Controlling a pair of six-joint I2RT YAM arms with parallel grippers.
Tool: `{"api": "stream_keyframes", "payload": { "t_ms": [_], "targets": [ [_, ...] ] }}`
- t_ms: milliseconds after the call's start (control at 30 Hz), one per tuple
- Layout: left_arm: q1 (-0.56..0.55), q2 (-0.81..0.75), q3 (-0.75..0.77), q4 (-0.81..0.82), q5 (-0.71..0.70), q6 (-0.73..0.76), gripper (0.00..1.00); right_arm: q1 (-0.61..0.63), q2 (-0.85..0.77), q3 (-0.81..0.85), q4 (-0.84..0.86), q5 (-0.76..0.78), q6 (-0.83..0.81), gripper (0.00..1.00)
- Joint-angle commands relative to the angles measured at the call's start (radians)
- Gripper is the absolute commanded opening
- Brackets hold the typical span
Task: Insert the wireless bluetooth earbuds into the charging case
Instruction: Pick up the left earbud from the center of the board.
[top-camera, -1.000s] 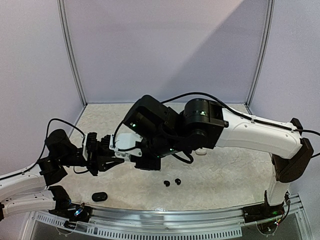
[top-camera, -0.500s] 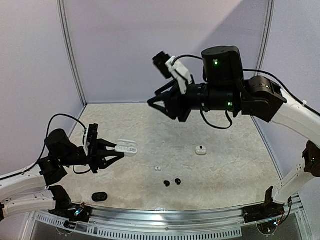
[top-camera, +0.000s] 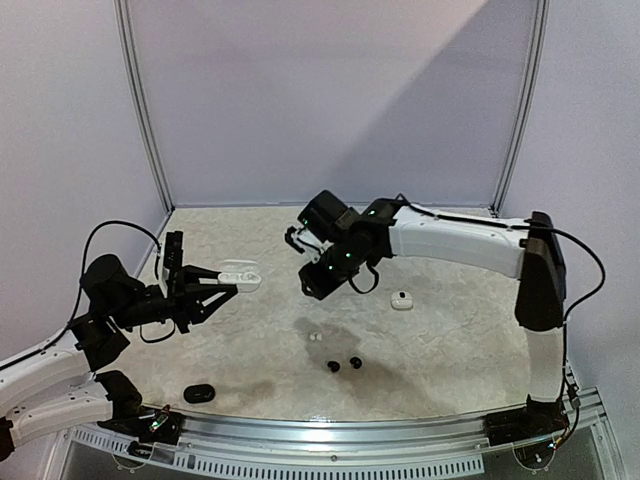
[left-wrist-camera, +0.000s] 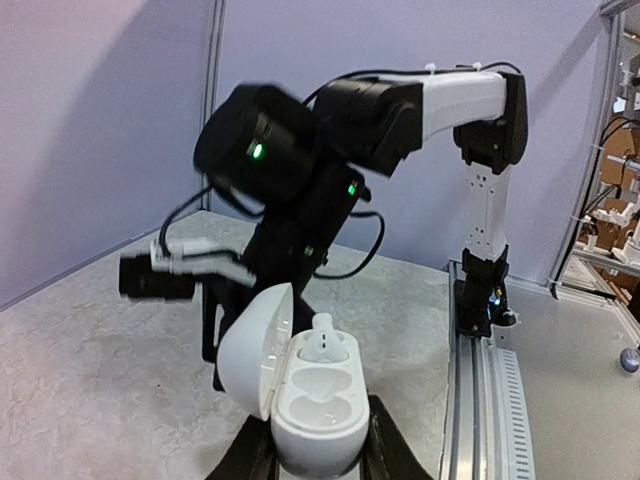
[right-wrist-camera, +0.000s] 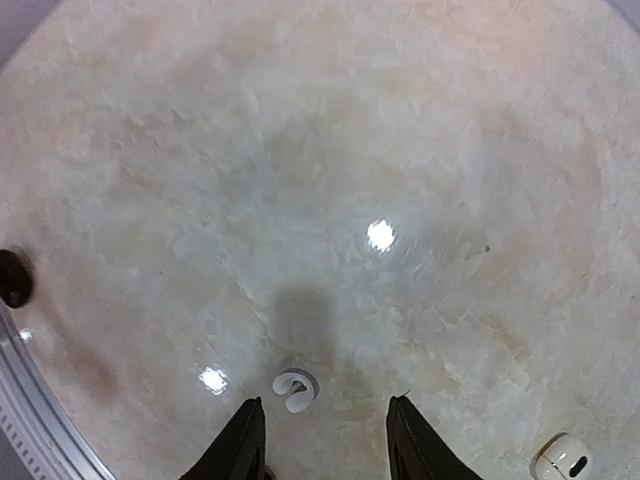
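One small white earbud (right-wrist-camera: 293, 390) lies under the partly open right hand (right-wrist-camera: 325, 445); lower straight and close gently. Left hand (top-camera: 222, 283) grips the open white glossy charging case (left-wrist-camera: 310, 400).

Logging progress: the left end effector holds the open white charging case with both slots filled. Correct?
Not quite. The left wrist view shows the charging case with a white earbud in one slot only; the other slot is empty. Rest holds.
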Motion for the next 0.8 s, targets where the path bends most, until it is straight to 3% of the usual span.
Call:
{"api": "stream_keyframes", "payload": {
  "t_ms": [0, 100, 233, 767],
  "targets": [
    [0.021, -0.018, 0.008, -0.009, -0.009, -0.012, 0.00, -0.015, 0.107, 0.072, -0.089, -0.074, -0.036, 0.39],
    [0.023, -0.024, 0.004, -0.009, -0.007, -0.010, 0.00, -0.020, 0.197, 0.101, -0.124, -0.083, -0.072, 0.31],
    [0.026, -0.029, -0.002, -0.009, -0.006, -0.003, 0.00, -0.020, 0.267, 0.114, -0.145, -0.119, -0.104, 0.29],
    [0.032, -0.025, -0.008, -0.003, -0.007, 0.005, 0.00, -0.020, 0.277, 0.020, -0.106, -0.157, -0.128, 0.23]
  ]
}}
